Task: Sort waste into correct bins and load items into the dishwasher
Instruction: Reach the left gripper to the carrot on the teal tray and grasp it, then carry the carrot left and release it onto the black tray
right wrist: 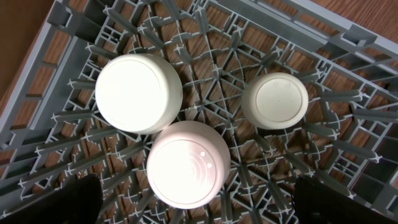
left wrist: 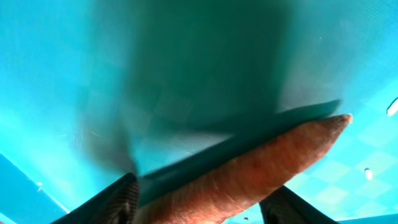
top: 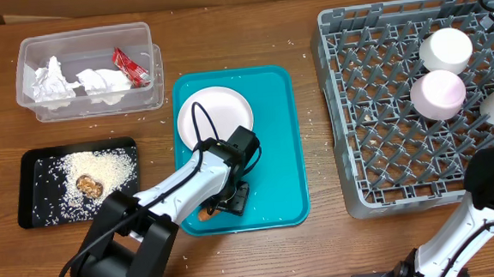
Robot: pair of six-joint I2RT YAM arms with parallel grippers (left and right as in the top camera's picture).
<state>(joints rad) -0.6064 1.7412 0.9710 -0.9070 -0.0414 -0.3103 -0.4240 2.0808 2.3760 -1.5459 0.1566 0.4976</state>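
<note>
Teal underneath: stretching in from the near table edge, slanting up and right over the teal serving tray, tipping the left gripper steeply down at the tray's near left part. Straddling the small orange carrot piece with jaws partly apart, one dark finger touching the carrot's side, a sliver of tray showing between the carrot and the other finger; not clamping it. Lying flat on the tray close to the near rim, tapering toward the right in the left wrist view. Sharing the tray with the round white plate, sitting toward the far left corner, partly under the arm's black cable.

Hanging over the grey dish rack at the right: right gripper, jaws spreading wide, holding nothing, looking straight down on three upturned pieces. Resting mouth-down on the pegs: white bowl, second bowl just beside it, white cup a little apart.

Sitting on the brown wooden table: at the far left, clear plastic tub holding crumpled white napkins and a red-and-white wrapper; nearer, black tray carrying rice grains and a brown food lump. Lying scattered on the wood around both trays: a few stray grains.
</note>
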